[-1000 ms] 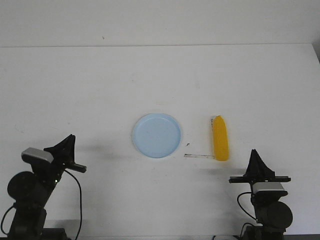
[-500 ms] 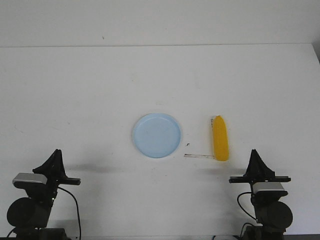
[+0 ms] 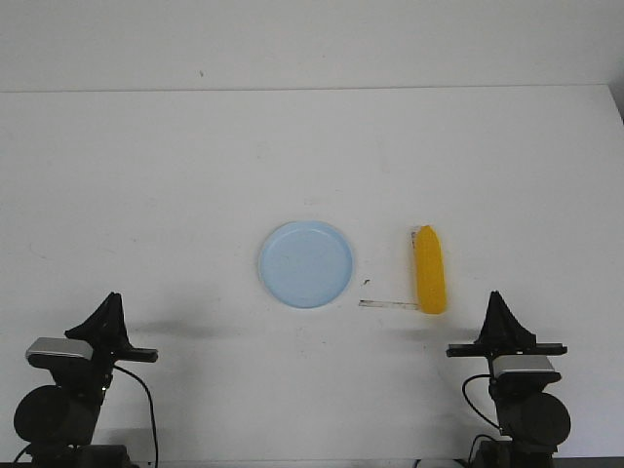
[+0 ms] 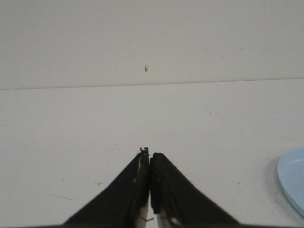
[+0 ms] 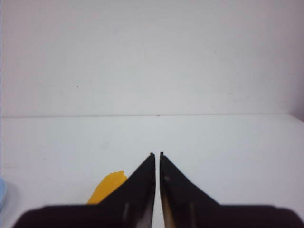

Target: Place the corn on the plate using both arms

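Front view: corn lies flat on the white table, lengthwise away from the robot, just right of the pale blue plate, not touching it. Left gripper and right gripper hover well above the table at the near edge, jaws closed, empty. Right gripper is near the corn's near end.
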Controlling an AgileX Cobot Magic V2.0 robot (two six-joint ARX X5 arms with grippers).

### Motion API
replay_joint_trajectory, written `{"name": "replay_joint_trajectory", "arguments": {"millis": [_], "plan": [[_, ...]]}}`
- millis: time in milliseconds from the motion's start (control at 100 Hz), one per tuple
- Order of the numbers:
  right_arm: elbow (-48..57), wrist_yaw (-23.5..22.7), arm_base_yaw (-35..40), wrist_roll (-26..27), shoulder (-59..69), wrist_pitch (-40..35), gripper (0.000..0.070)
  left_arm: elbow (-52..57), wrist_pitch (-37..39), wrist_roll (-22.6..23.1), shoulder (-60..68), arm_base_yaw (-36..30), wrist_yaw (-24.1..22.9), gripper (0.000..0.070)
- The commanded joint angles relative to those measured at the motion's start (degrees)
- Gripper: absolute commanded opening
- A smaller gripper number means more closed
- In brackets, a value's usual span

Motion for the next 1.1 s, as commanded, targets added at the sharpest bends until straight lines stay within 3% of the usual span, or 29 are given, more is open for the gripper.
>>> {"name": "replay_joint_trajectory", "arguments": {"millis": [0, 730, 890, 1090], "plan": [[-0.07, 0.2, 0.09, 0.55, 0.04, 0.59, 0.0016, 0.24, 0.76, -0.04, -0.09, -0.07, 0.07, 0.0], [-0.07, 0.02, 0.07, 0.63, 0.04, 0.68, 0.0016, 0.24, 0.76, -0.04, -0.09, -0.07, 0.07, 0.0001], [0.7, -1.25, 0.22, 4.68, 0.04, 1.09, 0.0008, 0.24, 0.76, -0.04, -0.09, -0.07, 0.07, 0.0], [6.29, -3.23, 2.21, 1.99, 4.52, 1.03, 0.0007, 0.24, 0.76, -0.04, -0.09, -0.07, 0.07, 0.0]]}}
